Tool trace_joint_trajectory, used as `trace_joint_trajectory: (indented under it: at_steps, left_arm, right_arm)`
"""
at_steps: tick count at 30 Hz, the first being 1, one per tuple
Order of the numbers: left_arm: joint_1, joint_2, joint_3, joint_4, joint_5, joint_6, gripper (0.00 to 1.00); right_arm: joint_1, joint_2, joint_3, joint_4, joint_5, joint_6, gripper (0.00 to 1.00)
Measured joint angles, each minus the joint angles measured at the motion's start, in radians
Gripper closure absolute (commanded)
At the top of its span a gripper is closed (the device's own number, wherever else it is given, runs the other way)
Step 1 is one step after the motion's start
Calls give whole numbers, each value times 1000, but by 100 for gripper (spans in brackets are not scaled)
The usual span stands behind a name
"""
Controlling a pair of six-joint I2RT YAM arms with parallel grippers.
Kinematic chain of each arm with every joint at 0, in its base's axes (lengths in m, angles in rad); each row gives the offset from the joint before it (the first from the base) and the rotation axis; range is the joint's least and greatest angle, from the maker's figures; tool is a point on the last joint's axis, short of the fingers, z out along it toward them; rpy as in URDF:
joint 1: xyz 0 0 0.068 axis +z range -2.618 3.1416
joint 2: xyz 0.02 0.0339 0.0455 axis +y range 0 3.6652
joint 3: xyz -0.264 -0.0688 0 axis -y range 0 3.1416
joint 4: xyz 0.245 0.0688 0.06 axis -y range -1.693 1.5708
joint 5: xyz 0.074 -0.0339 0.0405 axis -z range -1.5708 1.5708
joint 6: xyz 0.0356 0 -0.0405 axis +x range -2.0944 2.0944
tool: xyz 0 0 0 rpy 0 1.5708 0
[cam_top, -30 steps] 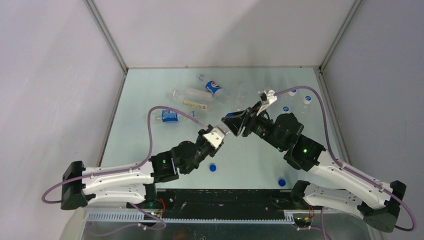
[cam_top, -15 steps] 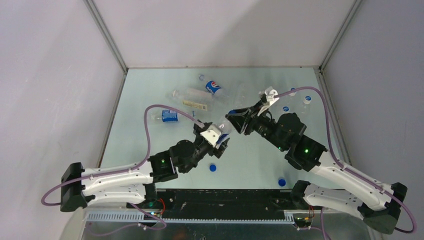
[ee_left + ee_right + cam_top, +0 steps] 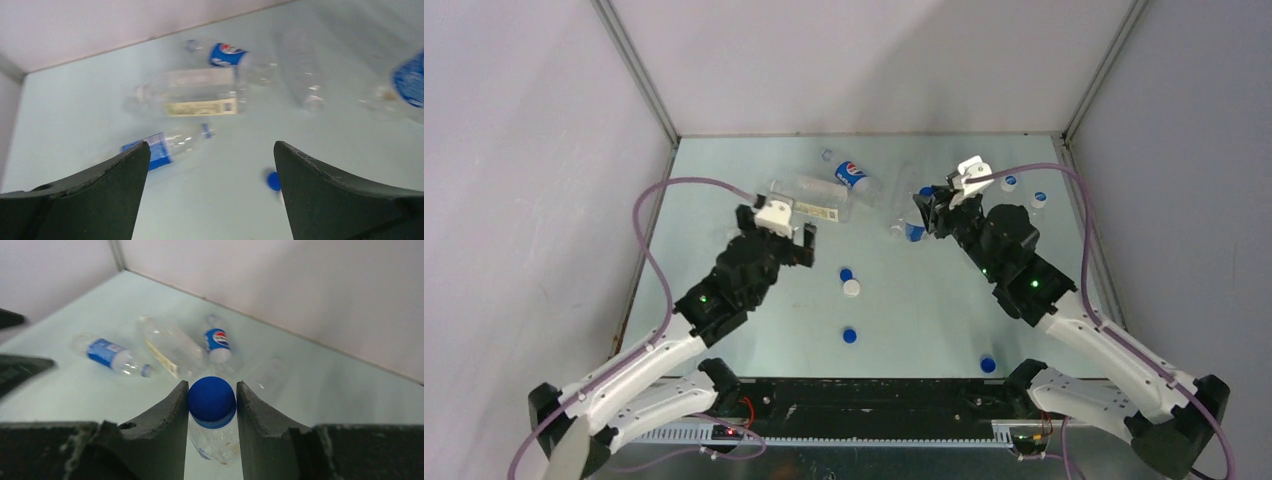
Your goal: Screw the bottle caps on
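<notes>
Since the left fingers stand wide apart and empty above the surface, nothing steadies the clear bottle whose blue cap the right fingers pinch from both sides. I judge that a cap not fully threaded could let the bottle drop away, or that a twist could spin bottle and cap together. The bottle sits right of centre toward the far side, long axis steep, cap uppermost facing the wrist and base pointing down; whether the base touches the surface I cannot tell.
</notes>
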Motion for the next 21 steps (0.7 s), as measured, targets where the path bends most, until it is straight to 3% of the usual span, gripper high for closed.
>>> trace_joint_trajectory:
  at_steps: [6,14,21]
  left_arm:
    - [208,-34,39,-125,8,-36,0]
    - [224,-69,-17,-137,11,-18,0]
    - [224,-79,-26,-141,16,26,0]
  right_arm:
    - [-76,101,-58,69,37,-24,100]
    - [-117,243,-135,206,74,-12,100]
    - [-137,271,-155,255,99,42,97]
